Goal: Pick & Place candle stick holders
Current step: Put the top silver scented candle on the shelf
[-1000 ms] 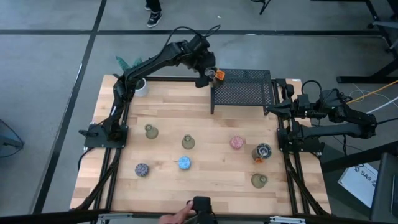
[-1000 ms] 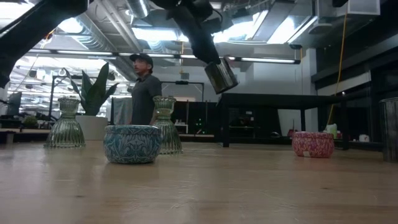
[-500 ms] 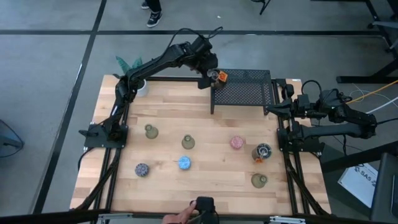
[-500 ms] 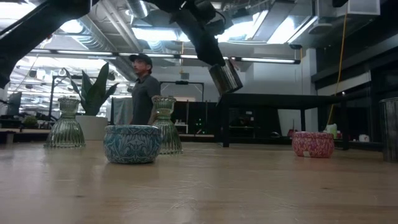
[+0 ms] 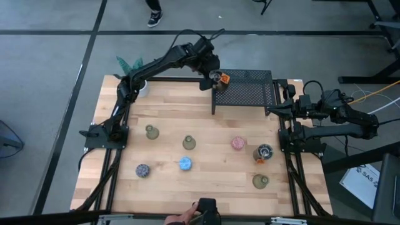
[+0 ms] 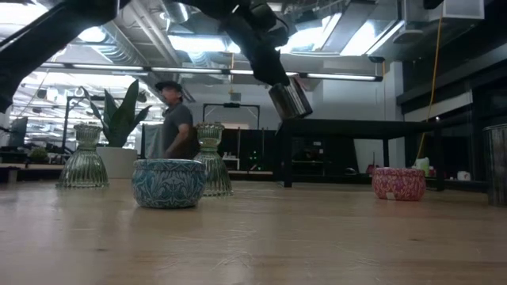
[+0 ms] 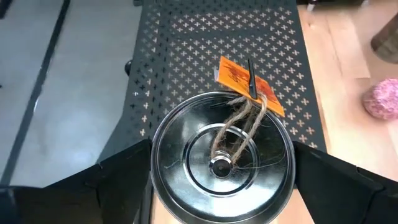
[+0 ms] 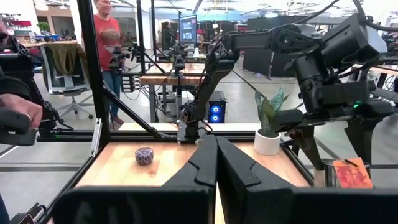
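Silvery holder (image 7: 222, 160) with orange tag (image 7: 249, 86), centre of left wrist view, over black cross-perforated rack (image 7: 186, 56). Low view: blue patterned holder (image 6: 168, 183) left of centre, pink speckled holder (image 6: 398, 183) at right. Light wooden bench (image 5: 206, 134).
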`<control>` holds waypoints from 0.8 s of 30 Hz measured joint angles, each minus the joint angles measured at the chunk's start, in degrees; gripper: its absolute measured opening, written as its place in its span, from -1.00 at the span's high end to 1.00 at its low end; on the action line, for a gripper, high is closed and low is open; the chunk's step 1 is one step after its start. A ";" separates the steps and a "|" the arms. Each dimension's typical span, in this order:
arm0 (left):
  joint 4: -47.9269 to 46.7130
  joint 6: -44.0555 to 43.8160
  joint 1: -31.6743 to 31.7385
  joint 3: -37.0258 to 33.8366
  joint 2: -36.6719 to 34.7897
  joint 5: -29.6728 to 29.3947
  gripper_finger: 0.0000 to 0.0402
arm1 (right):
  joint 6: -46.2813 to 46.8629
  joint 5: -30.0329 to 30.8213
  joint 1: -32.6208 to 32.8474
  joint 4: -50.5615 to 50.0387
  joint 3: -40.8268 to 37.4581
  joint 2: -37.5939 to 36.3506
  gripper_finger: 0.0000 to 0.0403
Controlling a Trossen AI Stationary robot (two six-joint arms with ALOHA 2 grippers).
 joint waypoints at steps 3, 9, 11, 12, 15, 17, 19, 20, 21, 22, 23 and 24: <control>-0.09 0.02 0.02 0.00 0.03 -0.03 -0.75 | 0.00 0.00 0.01 0.00 0.00 0.00 0.96; 0.10 0.35 0.12 0.00 0.03 -0.12 -0.75 | 0.00 0.00 0.01 0.02 0.00 -0.02 0.96; 0.10 0.41 0.13 0.00 0.03 -0.12 -0.76 | 0.00 0.00 0.00 0.00 0.00 0.00 0.96; 0.12 0.44 0.13 0.00 0.03 -0.12 -0.76 | 0.00 0.00 0.00 0.01 0.00 -0.01 0.96; 0.10 0.46 0.15 0.00 0.03 -0.12 -0.78 | 0.00 0.00 0.00 0.00 0.00 -0.01 0.96; 0.10 0.46 0.15 0.00 0.03 -0.12 -0.79 | 0.00 0.00 0.01 0.00 0.00 -0.01 0.96; 0.09 0.48 0.17 0.00 0.03 -0.10 -0.79 | 0.00 0.00 0.01 0.00 0.00 0.00 0.96; 0.10 0.48 0.17 0.00 0.03 -0.12 -0.79 | 0.00 0.00 0.01 0.00 0.00 -0.02 0.96; 0.12 0.51 0.17 0.00 0.03 -0.11 -0.79 | 0.00 0.00 -0.01 0.00 0.00 -0.01 0.96; 0.12 0.78 0.17 0.00 0.03 -0.11 -0.79 | 0.00 0.00 0.00 0.00 0.00 0.00 0.96; 0.12 1.08 0.17 0.00 0.03 -0.12 -0.79 | 0.00 0.00 0.00 0.01 0.00 -0.02 0.96; 0.12 1.38 0.17 0.00 0.03 -0.10 -0.79 | 0.00 0.00 0.01 0.00 0.00 -0.01 0.96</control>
